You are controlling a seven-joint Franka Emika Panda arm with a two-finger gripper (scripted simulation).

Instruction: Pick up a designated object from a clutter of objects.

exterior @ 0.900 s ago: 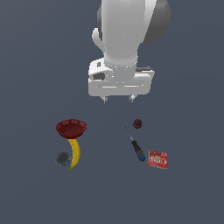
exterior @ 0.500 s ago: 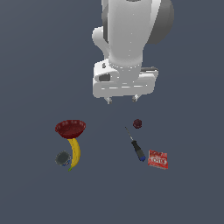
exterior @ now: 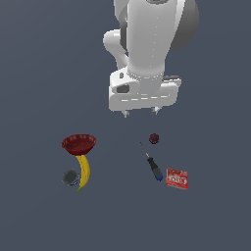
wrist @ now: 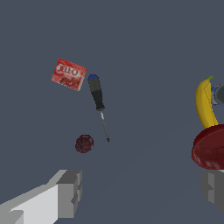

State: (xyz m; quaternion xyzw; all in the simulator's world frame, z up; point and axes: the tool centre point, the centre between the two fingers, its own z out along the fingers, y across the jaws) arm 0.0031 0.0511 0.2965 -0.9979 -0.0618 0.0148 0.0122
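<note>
While the gripper (exterior: 140, 113) hangs high above the floor, the red box (exterior: 177, 178) lies flat at about 5 o'clock from it, well apart, just beside the screwdriver (exterior: 152, 164) handle. The fingers (wrist: 69, 194) are spread wide and hold nothing, touching nothing

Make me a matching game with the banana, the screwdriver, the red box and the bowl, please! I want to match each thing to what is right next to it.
Things:
1. banana
2. screwdriver
3. red box
4. bowl

Clues:
A. bears a white label patch
B. its thin metal tip points past the small dark red lump
C. the grey cup sits right beside its lower end
D. round and dark red, at the banana's upper end

Pairs: 1-C, 2-B, 3-A, 4-D
</note>
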